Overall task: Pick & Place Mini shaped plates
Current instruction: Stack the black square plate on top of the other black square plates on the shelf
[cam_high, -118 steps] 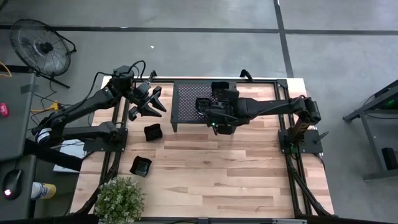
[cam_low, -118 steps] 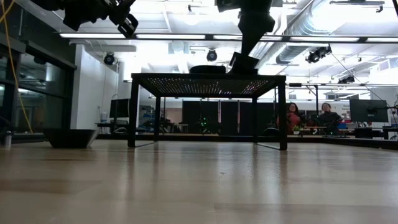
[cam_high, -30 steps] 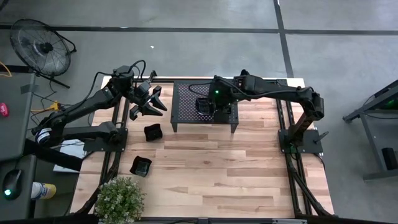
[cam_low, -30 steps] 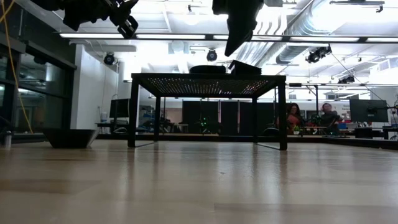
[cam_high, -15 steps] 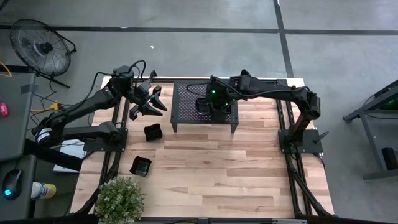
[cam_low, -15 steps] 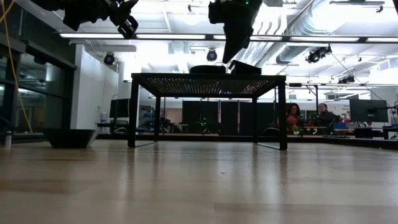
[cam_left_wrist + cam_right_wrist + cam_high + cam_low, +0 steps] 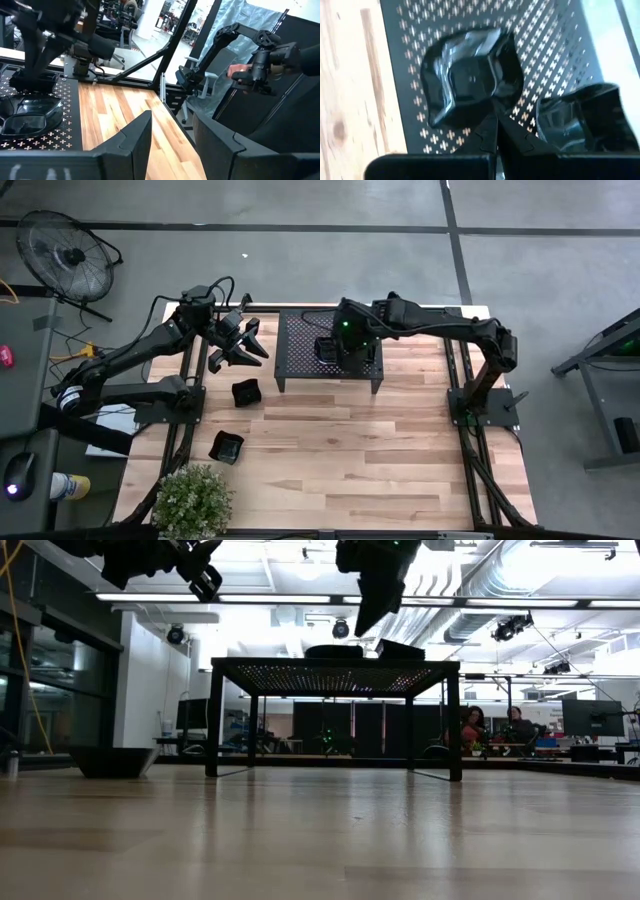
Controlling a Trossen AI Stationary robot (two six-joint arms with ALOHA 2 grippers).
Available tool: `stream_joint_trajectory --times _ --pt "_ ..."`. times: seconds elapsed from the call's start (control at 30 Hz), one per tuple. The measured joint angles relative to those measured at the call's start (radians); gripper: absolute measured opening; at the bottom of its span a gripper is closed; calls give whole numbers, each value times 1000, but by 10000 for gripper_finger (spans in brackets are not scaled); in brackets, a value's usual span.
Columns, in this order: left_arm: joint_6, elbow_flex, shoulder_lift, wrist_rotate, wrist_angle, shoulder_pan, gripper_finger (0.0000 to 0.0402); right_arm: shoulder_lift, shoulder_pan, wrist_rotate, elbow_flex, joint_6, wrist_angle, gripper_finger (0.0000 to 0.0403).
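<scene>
A wooden table [image 7: 330, 450] is seen from above, described from its near edge outward. A potted plant [image 7: 192, 502] is placed at the near corner at seven o'clock. Just beyond it, two mini shaped plates lie on the bare wood, one at eight o'clock [image 7: 226, 446] and one farther in at nine o'clock [image 7: 245, 391], probably waiting to be collected. Above them, at ten o'clock, the left gripper [image 7: 240, 345] is held in the air beside the rack, its fingers parted and nothing gripped; it appears to be waiting. At the far edge, at twelve o'clock, a black perforated rack [image 7: 300, 345] is set, apparently as the drop-off place. Two plates rest on it [image 7: 470, 75] [image 7: 582, 117]. The right gripper [image 7: 496, 131] hovers just above them, pinched fully closed and empty.
</scene>
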Motion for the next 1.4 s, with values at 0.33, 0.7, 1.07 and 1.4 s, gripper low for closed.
stream_joint_trajectory --times 0.33,0.7,1.07,1.4 --pt "-15 0 0 -6 -2 0 142 -59 8 55 0 69 46 0" --pt "-46 0 0 -43 3 0 142 -132 -44 22 0 226 -208 0" --pt "-48 0 0 -43 4 0 142 -131 -113 -111 -12 145 -253 53" --pt "-38 0 0 -12 4 0 142 -139 -155 -184 -178 65 -94 85"
